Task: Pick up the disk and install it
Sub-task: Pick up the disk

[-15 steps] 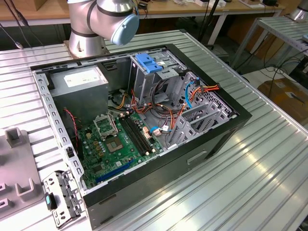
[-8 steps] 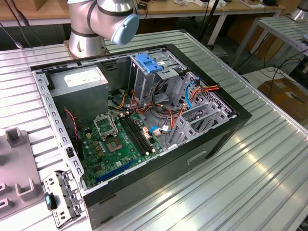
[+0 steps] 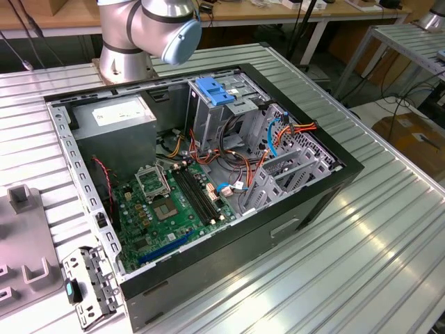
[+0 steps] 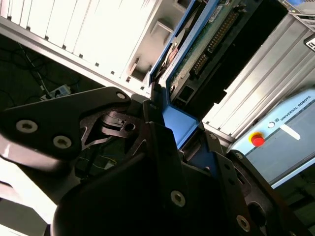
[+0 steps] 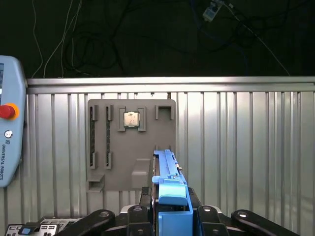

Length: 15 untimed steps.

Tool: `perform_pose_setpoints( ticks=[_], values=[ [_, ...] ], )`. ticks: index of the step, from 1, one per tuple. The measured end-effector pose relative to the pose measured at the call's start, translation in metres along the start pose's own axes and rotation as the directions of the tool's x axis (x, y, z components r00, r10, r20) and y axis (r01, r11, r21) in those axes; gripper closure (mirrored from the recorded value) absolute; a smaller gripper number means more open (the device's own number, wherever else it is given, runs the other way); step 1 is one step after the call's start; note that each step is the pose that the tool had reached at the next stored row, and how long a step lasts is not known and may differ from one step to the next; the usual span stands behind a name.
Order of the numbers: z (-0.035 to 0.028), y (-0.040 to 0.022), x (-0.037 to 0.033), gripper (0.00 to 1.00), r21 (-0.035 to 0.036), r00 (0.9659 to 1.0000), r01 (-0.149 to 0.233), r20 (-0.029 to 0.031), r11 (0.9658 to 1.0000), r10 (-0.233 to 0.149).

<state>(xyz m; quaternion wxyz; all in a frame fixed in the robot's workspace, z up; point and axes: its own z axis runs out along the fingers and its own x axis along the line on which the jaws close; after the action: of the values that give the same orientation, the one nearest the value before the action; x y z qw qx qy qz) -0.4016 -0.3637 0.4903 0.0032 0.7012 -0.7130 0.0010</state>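
Observation:
My gripper (image 5: 170, 209) is shut on the disk (image 5: 167, 179), which I see edge-on in the first wrist view with its blue plastic bracket toward the camera. The disk hangs in the air above a grey fixture plate (image 5: 113, 162) on the ribbed metal table. In the second wrist view the disk (image 4: 209, 42) shows its green circuit-board side and blue bracket, clamped between the black fingers (image 4: 160, 132) of the gripper (image 4: 167, 123). The exterior view shows the arm's base and elbow (image 3: 149, 28) behind the open computer case (image 3: 327, 188).
Inside the case stand a metal drive cage with a blue top (image 3: 212, 90), a grey power supply (image 3: 115, 115), a green motherboard (image 3: 174, 202) and loose cables (image 3: 292, 132). A chip (image 5: 130, 119) sits in the fixture plate. A teach pendant (image 5: 7, 123) lies beside it.

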Motion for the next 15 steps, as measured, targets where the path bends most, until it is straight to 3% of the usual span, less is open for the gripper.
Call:
perform_pose_setpoints(
  ticks=[2,5,7,9,12,15],
  values=[
    [0.0000,-0.0056,-0.0001,0.63,-0.0012,1.0000,0.000,0.0000,1.0000,0.000],
    [-0.0001,-0.0382,-0.0006,0.63,-0.0079,1.0000,0.000,-0.0001,1.0000,0.000],
    [-0.0001,-0.0497,-0.0008,0.63,-0.0107,1.0000,0.000,-0.0001,0.9999,0.000],
    [-0.0001,-0.0543,-0.0009,0.63,-0.0118,1.0000,0.000,-0.0001,0.9999,0.000],
    [-0.0002,-0.0709,-0.0012,0.63,-0.0163,1.0000,0.000,-0.0003,0.9999,0.000],
    [-0.0002,-0.0804,-0.0013,0.63,-0.0191,1.0000,0.000,-0.0003,0.9998,0.000]
  ],
)
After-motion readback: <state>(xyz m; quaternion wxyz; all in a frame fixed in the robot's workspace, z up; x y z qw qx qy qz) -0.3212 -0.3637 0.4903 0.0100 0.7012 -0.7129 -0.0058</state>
